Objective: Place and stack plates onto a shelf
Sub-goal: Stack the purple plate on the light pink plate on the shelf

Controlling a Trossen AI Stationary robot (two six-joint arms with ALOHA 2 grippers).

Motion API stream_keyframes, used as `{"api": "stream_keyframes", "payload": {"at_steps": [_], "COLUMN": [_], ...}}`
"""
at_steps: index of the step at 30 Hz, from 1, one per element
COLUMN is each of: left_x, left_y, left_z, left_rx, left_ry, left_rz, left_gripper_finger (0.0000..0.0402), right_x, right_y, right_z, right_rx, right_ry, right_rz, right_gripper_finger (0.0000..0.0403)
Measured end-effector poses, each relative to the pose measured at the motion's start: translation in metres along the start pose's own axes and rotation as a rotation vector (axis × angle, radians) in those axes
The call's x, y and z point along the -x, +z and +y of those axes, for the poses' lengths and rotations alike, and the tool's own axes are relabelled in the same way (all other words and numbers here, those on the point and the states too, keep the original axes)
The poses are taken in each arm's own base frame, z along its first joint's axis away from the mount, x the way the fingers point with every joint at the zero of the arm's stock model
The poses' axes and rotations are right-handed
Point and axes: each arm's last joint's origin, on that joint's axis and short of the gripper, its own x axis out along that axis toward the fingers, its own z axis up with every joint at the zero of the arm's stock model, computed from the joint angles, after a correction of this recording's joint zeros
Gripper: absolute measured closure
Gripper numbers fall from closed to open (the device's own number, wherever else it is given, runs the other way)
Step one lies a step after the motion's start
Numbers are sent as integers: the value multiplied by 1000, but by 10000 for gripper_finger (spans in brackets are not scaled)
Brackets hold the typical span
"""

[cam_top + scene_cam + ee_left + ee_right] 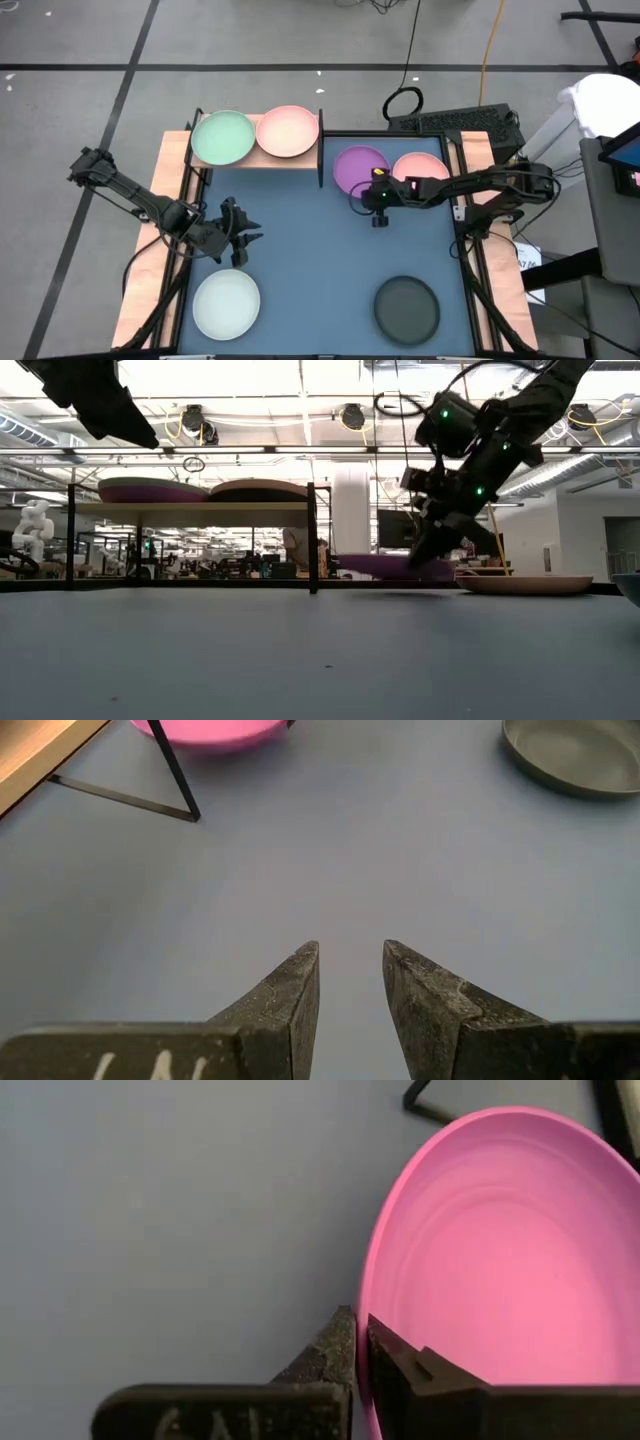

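On the shelf (300, 160) at the table's far left, a pale green plate (222, 137) and a pink plate (288, 131) lie side by side. A purple plate (356, 165) and a second pink plate (424, 166) are right of the shelf. The whitish plate (227, 305) and a black plate (407, 308) lie flat near the table's near edge. My right gripper (377, 193) is shut on the purple plate (500, 1250). My left gripper (238, 234) hovers open (350, 980) over bare table, above the whitish plate's far side. My right gripper pinches the purple plate's near rim (368, 1295), one finger (400, 1365) inside the bowl and the other outside. The fingers slant down at it from the table's near right. In the low view the plate (385, 565) sits roughly level, a little above the tabletop.
The shelf's black upright (320, 150) stands just left of the purple plate. Wooden rails (150, 250) run along both sides of the blue-grey tabletop (320, 260). A keyboard (470, 120) and cables lie beyond the far right corner.
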Motion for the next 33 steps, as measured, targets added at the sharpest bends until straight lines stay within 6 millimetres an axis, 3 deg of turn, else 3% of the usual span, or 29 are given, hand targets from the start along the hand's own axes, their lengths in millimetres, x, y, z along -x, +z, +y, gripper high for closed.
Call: {"api": "stream_keyframes", "payload": {"at_steps": [13, 33], "left_x": [0, 0], "left_y": [0, 3], "left_z": [0, -2], "left_rx": [8, 21], "left_ry": [0, -20], "left_rz": [0, -28], "left_gripper_finger": [282, 282], "right_x": [36, 91], "right_y": [18, 116], "right_z": [-3, -47], "right_rx": [-2, 33], "right_ry": [-105, -290], "right_rz": [-124, -213], "right_gripper_finger": [401, 401]}}
